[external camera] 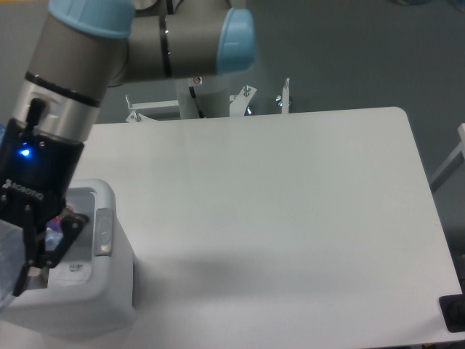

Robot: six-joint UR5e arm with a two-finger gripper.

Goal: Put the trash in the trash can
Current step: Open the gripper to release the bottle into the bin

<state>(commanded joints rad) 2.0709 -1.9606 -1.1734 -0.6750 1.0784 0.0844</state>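
Observation:
My gripper (16, 267) hangs over the open top of the white trash can (87, 305) at the left edge of the table. It is shut on the crinkled clear bottle (7, 251), whose purple-red label (56, 225) shows beside one dark finger (45, 254). Most of the bottle is cut off by the left edge of the frame. Inside the can, a whitish piece of trash (73, 273) lies on the bottom, partly hidden by the gripper. The can's grey tab (105, 233) faces right.
The arm's thick wrist and elbow (145, 43) stretch across the upper left. Its base column (203, 98) stands behind the table's far edge. A dark object (453, 314) sits off the table's lower right corner.

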